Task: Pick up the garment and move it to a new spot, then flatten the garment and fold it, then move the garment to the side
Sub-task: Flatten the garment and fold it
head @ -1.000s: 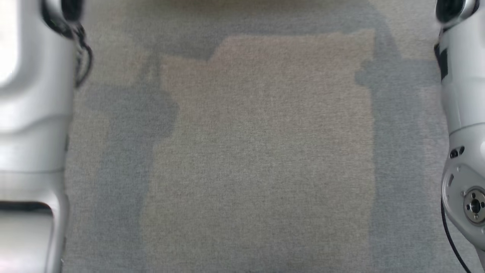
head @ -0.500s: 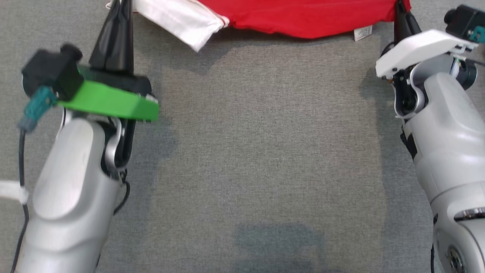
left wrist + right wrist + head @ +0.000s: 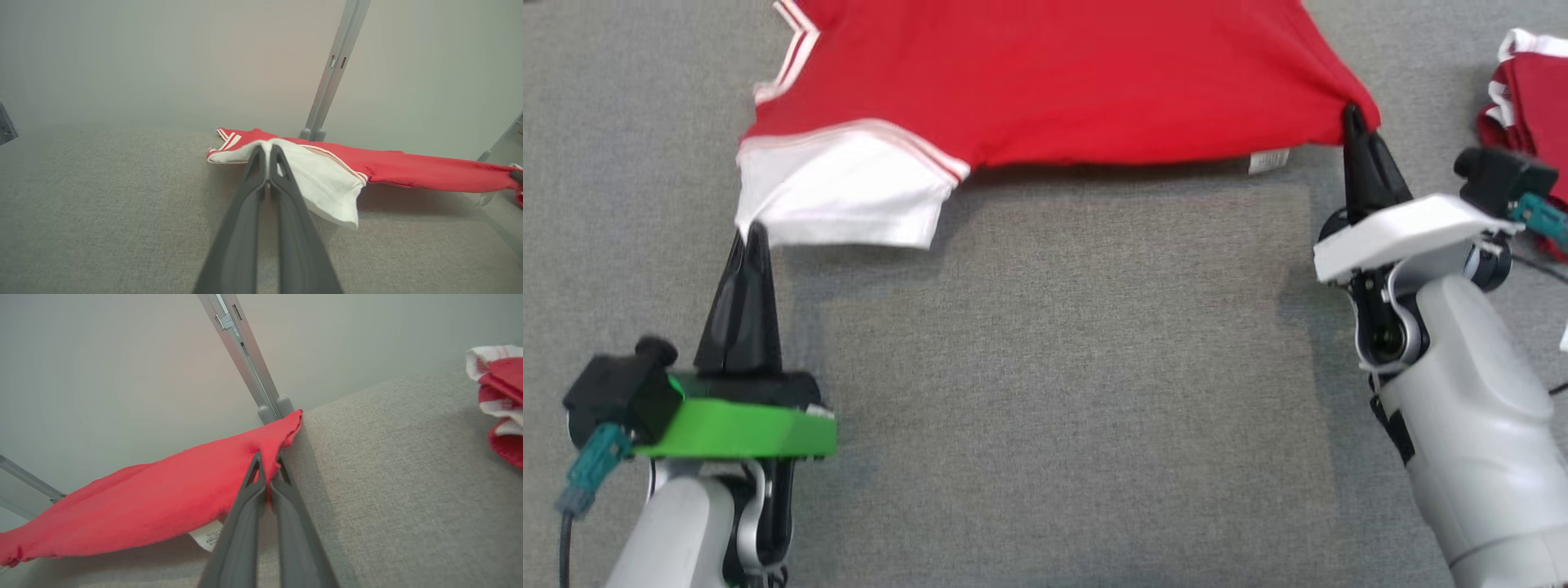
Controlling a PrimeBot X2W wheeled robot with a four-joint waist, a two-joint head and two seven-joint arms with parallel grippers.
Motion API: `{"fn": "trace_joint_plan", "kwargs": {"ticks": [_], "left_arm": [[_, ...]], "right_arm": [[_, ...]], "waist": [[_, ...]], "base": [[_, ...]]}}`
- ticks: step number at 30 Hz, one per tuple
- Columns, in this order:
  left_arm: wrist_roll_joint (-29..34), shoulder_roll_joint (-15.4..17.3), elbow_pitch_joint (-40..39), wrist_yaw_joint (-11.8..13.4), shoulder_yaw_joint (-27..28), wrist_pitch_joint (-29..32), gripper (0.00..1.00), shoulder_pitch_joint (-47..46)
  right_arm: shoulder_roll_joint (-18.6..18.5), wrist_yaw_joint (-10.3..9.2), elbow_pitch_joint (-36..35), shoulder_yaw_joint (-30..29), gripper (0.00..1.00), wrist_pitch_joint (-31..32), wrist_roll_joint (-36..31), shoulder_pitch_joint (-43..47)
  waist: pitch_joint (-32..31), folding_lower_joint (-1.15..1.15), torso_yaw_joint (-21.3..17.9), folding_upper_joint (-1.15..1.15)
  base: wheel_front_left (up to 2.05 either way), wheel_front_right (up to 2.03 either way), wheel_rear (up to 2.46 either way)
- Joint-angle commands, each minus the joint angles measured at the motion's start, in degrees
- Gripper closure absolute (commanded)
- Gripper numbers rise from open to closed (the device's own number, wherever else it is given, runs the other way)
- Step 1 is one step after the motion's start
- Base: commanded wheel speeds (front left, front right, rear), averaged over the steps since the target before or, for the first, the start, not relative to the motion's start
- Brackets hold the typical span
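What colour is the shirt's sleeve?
White sleeve, on a red shirt; clearest in the head view.

The garment [image 3: 1054,82] is a red shirt with a white sleeve [image 3: 841,188] and white-striped trim, stretched wide across the far part of the grey table [image 3: 1054,367]. Its near edge is raised off the cloth and casts a shadow beneath. The sleeve's corner is pinched in the left gripper [image 3: 754,233], the red hem corner in the right gripper [image 3: 1352,114]. A small white label [image 3: 1268,162] hangs from the hem near that corner.

left hand [image 3: 752,234] pinched shut, right hand [image 3: 1353,116] pinched shut, arms forward
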Motion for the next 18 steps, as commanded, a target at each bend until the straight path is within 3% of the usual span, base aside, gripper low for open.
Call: {"fn": "trace_joint_plan", "kwargs": {"ticks": [1, 13, 18], "left_arm": [[-0.45, 0.45, -0.64, 0.55, 0.37, -0.08, 1.0, 1.85], [-3.42, -1.99, -4.4, 3.47, -0.53, -0.42, 1.0, 18.44], [-1.62, -1.18, -4.09, 4.34, -1.48, -0.88, 1.0, 25.07]], "right_arm": [[0.05, 0.0, -1.3, -0.31, 1.0, -0.24, 0.17, 2.01], [2.35, 0.0, -14.68, -5.5, 1.0, -0.26, -0.92, 22.39], [3.71, 0.0, -19.78, -7.51, 1.0, 0.19, -2.11, 31.61]], "waist": [[-1.82, 0.0, -1.08, 0.31], [-10.29, 0.0, -0.89, 0.31], [-13.52, 0.0, -0.71, 0.31]], "base": [[0.0, 0.0, 0.0], [0.0, 0.0, 0.0], [0.0, 0.0, 0.0]]}}
